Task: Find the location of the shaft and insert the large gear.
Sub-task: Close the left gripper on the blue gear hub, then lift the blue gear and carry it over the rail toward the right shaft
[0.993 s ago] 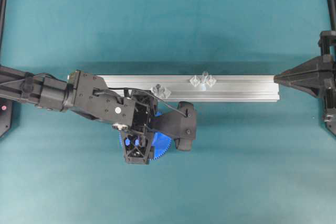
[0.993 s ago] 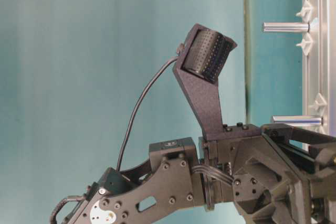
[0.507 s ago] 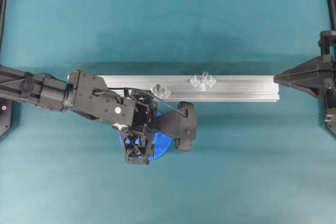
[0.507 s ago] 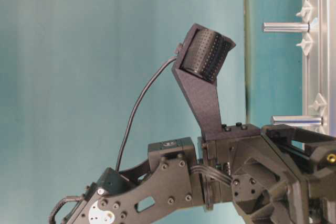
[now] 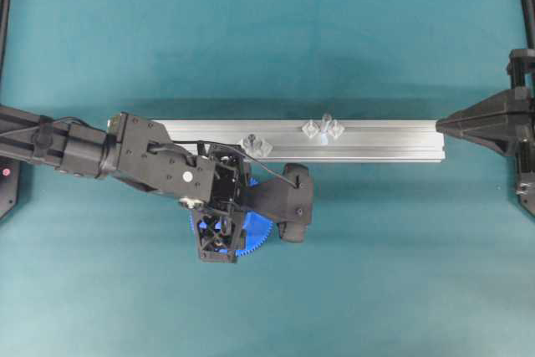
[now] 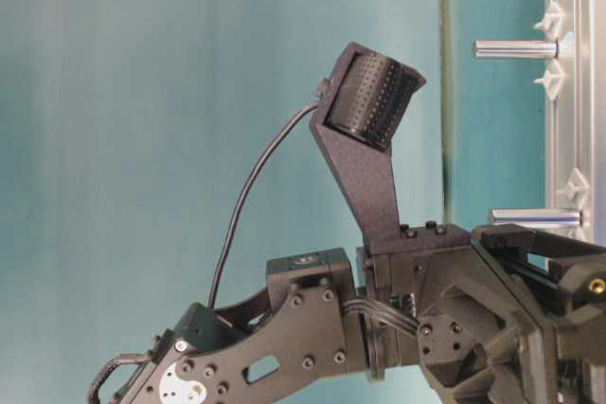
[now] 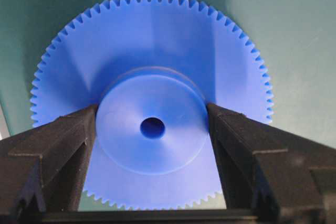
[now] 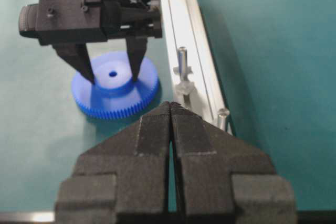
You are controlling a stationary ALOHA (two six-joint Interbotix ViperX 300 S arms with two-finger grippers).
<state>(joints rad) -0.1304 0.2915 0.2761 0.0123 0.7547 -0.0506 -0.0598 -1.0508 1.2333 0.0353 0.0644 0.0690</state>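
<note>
The large gear (image 7: 152, 98), a bright blue toothed disc, lies flat on the teal table just in front of the rail, and its rim (image 5: 259, 232) peeks out from under my left arm. My left gripper (image 7: 152, 111) points down over it, with a finger pressed against each side of the raised hub (image 8: 112, 74). The shaft (image 5: 256, 144) stands on the rail right behind the gear and shows as the farther pin (image 8: 181, 59) in the right wrist view. My right gripper (image 8: 171, 103) is shut and empty, its tip (image 5: 440, 125) at the rail's right end.
The aluminium rail (image 5: 376, 140) runs left to right across the middle of the table. A second pin (image 5: 324, 125) with diamond-shaped mounts on both sides stands farther right on it. Black frame posts stand at the left and right edges.
My left gripper's fingers closed in onto the gear's hub about a second ago and have held still since. The gear, the rail and my right arm have not moved.
</note>
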